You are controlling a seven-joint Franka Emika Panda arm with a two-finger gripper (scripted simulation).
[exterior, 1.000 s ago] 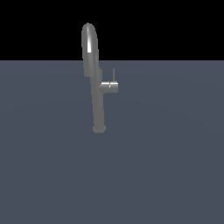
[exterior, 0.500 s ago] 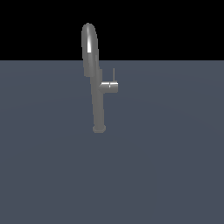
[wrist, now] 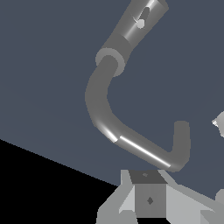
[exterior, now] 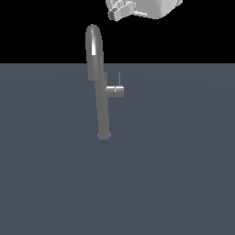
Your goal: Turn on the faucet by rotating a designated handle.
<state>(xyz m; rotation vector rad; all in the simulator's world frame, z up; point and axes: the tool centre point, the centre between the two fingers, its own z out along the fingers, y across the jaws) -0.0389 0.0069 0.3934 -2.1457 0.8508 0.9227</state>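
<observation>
My white, blocky end effector (exterior: 123,10) is at the very top of the exterior view, just right of the middle, and the frame cuts most of it off. It is up high, above the tall slim grey metal faucet with the curved top (exterior: 97,78) and a bit to its right. It is not touching anything. I cannot tell if my fingers are apart or together, because only a small part shows. In the wrist view I see my grey fingers at the bottom of the frame, with the fingertips.

The faucet stands in the middle of the exterior view, a little left, on the flat dark blue-grey bench (exterior: 174,174). A short fat stub sticks out of its right side. On the end of that stub is the very thin short grey rod handle (exterior: 119,78), and it points straight up. That is the thing I must turn.

I think my job now is to come down to the handle. To do it well, I should go down on the right side of the curved tube, so I do not bump it. I should go slowly, because the rod is so thin and easy to miss. I should get my fingers on both sides of the rod, or push it from one side near its tip, and turn it around the stub.
</observation>
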